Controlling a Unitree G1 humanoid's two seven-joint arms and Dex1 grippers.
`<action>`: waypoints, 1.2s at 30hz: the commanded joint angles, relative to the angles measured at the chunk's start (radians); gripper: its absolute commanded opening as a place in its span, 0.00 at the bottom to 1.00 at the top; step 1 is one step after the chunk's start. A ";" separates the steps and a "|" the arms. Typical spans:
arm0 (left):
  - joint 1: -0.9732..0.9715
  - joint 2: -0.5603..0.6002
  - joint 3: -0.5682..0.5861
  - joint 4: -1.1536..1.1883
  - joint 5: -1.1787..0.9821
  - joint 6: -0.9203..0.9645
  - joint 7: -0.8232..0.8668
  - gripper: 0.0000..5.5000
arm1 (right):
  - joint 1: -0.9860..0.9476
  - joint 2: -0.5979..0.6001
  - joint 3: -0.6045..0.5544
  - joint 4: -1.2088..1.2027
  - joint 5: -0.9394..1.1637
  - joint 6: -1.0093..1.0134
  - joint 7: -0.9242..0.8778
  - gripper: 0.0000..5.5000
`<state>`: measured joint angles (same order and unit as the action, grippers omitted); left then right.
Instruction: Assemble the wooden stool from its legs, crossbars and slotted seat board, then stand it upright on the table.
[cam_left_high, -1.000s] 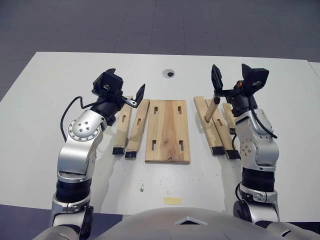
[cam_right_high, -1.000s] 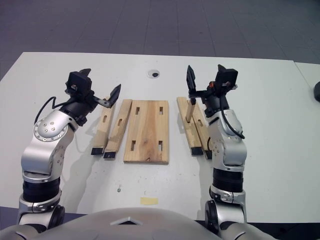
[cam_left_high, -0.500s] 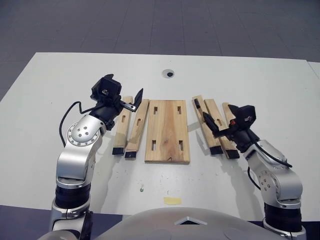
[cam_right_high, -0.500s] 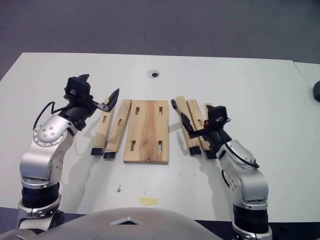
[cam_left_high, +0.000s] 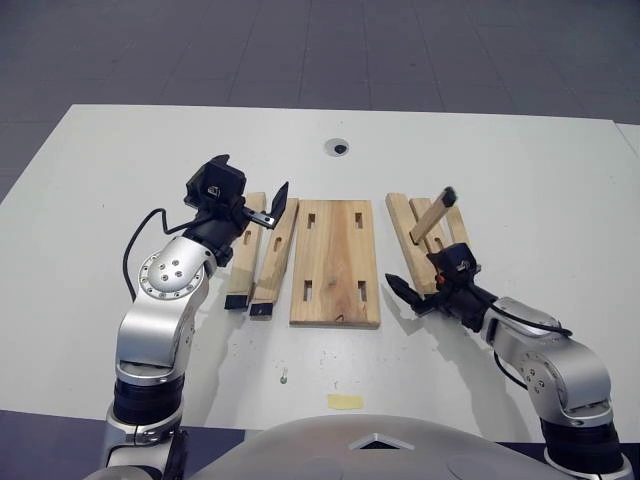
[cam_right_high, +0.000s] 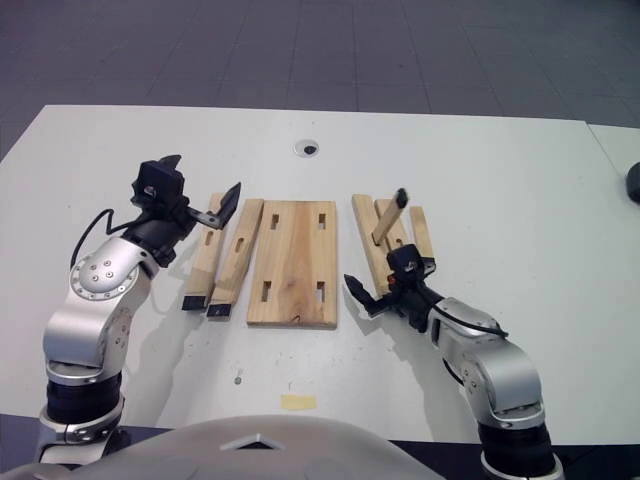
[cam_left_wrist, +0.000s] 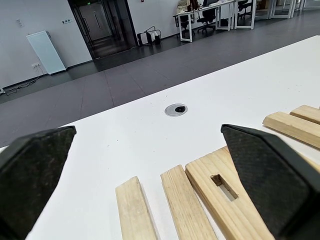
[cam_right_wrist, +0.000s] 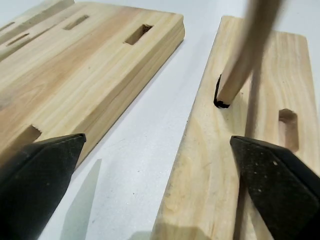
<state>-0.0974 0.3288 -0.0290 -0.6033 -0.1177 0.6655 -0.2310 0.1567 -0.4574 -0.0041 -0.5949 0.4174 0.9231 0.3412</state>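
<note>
The right gripper (cam_left_high: 424, 283) sits low over the bench (cam_left_high: 120, 160). Its fingers (cam_right_wrist: 40, 170) are spread wide and hold nothing. Between them runs the bare strip of bench that separates the slotted seat board (cam_left_high: 335, 262) from the inner right leg (cam_left_high: 406, 243), close to that leg's near end. Just beyond the fingers a crossbar (cam_left_high: 431, 217) stands tilted. Its lower end sits in a slot of the inner right leg, its dark-tipped upper end leans up and away toward the robot's right, and it touches neither finger. More wooden strips (cam_left_high: 459, 233) lie flat alongside that leg.

The seat board lies flat in the middle of the bench, slots up, its long axis running from the robot toward the far edge.

The left gripper (cam_left_high: 248, 195) hovers above the far ends of the two left legs (cam_left_high: 240, 275). Its fingers (cam_left_wrist: 272, 170) are wide apart, empty and clear of the wood. These legs lie flat side by side just left of the seat board, long axes running near to far with a slight slant, dark-capped ends toward the robot.

A round cable port (cam_left_high: 340, 147) sits beyond the board.
</note>
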 joint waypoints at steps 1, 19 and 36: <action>0.008 0.000 -0.010 -0.003 0.014 0.006 0.006 0.98 | 0.000 -0.014 -0.014 -0.021 -0.010 0.048 -0.024 0.98; 0.026 -0.017 -0.019 -0.003 0.027 -0.005 0.037 0.98 | -0.057 -0.114 0.157 0.162 -0.202 -0.117 0.022 0.98; 0.010 -0.007 -0.018 0.004 0.023 -0.002 0.024 0.98 | -0.011 -0.074 0.195 0.395 -0.271 -0.341 0.063 0.60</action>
<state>-0.0729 0.3177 -0.0476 -0.6038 -0.1011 0.6617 -0.2017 0.0827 -0.5411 0.1610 -0.2907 0.1791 0.5406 0.4056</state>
